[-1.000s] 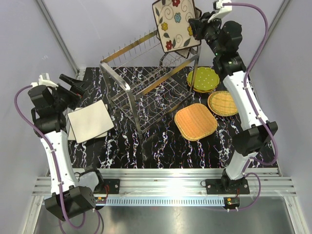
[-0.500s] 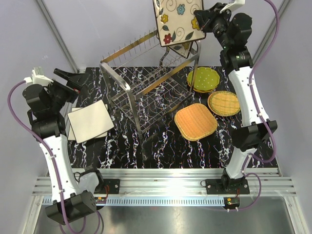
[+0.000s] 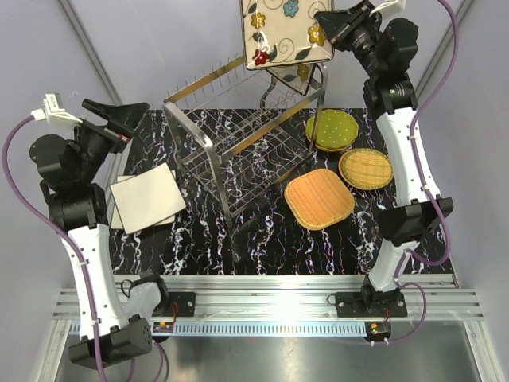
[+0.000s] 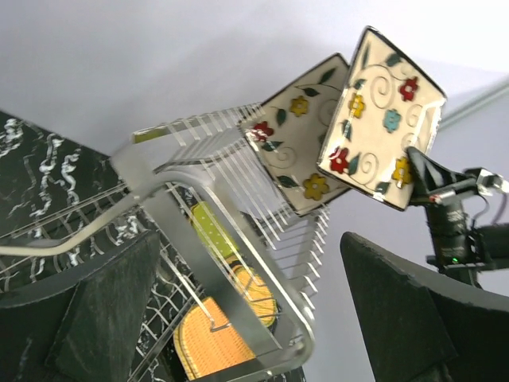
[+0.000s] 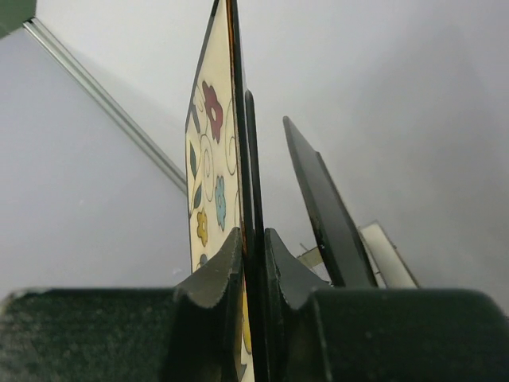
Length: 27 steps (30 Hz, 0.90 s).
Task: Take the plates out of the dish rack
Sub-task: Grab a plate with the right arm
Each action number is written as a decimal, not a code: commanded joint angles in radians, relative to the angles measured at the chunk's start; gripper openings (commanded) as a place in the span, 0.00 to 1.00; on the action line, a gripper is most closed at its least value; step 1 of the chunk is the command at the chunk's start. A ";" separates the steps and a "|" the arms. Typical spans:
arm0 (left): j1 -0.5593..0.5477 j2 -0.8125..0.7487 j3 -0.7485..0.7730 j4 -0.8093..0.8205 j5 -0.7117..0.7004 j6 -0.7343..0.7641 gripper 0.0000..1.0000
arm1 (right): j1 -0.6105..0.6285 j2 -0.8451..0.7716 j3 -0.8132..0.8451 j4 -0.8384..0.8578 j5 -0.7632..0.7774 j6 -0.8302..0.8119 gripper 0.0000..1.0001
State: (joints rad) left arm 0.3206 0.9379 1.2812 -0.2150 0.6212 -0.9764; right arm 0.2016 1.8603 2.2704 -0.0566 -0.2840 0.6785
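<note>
While right hand (image 3: 324, 27) pinches flowered plate (image 3: 278, 30) high above dish rack (image 3: 196, 132), left hand (image 3: 130, 119) hovers spread

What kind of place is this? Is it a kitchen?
Probably a robot lab test booth, not a kitchen. Plain grey walls box it in, the left arm and right arm are bolted to a metal rail, and the dish rack sits on a marbled black tabletop.

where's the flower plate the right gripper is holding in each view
Top external: flower plate at top centre, above the dish rack.
Left wrist: upper right, beside a second flowered plate.
Right wrist: edge-on, left of centre.
Shared landmark: right gripper pinching its edge.
</note>
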 commanded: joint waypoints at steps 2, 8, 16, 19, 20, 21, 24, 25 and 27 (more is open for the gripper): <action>-0.061 0.016 0.061 0.088 0.023 -0.022 0.99 | -0.004 -0.072 0.067 0.216 -0.037 0.197 0.00; -0.185 0.065 0.110 0.112 -0.014 -0.009 0.99 | -0.004 -0.096 0.021 0.221 -0.078 0.273 0.00; -0.342 0.154 0.182 0.131 -0.089 0.034 0.99 | 0.022 -0.127 -0.054 0.233 -0.141 0.326 0.00; -0.389 0.176 0.208 0.134 -0.110 0.044 0.99 | 0.042 -0.142 -0.081 0.242 -0.158 0.343 0.00; -0.397 0.188 0.213 0.134 -0.113 0.048 0.99 | 0.053 -0.144 -0.087 0.247 -0.162 0.351 0.00; -0.403 0.191 0.216 0.135 -0.120 0.050 0.99 | 0.061 -0.145 -0.091 0.247 -0.167 0.351 0.00; -0.426 0.206 0.225 0.143 -0.132 0.050 0.99 | 0.081 -0.156 -0.109 0.253 -0.178 0.363 0.00; -0.426 0.208 0.225 0.143 -0.136 0.050 0.99 | 0.082 -0.156 -0.114 0.256 -0.181 0.363 0.00; -0.437 0.211 0.225 0.144 -0.140 0.051 0.99 | 0.094 -0.165 -0.127 0.259 -0.185 0.369 0.00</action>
State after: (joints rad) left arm -0.1040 1.1442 1.4631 -0.1295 0.5095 -0.9421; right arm 0.2733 1.8343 2.1124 -0.0490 -0.4515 0.9504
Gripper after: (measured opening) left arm 0.987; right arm 0.174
